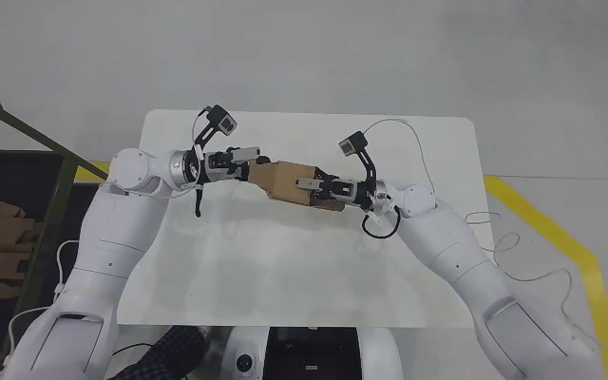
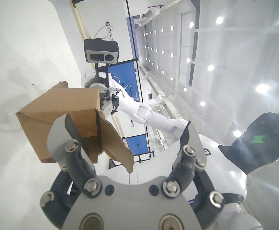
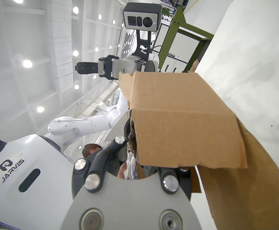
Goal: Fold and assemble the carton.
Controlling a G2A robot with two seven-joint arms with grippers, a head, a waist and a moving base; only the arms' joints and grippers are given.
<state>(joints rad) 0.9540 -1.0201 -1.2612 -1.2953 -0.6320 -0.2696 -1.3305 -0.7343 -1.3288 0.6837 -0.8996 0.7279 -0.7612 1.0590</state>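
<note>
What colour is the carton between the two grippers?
The carton is plain brown cardboard; the right wrist view shows it best.

Dark lettering with a logo mark stands on a white wall panel (image 2: 104, 17), seen in the left wrist view. Small dark lettering stands on the robot's white body (image 2: 139, 122). A green zigzag sign stands on a black object (image 2: 250, 148).

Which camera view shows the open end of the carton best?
The left wrist view: the carton turns its open end and loose flaps toward that camera. The right wrist view shows its closed walls; the top view shows it small, from above.
</note>
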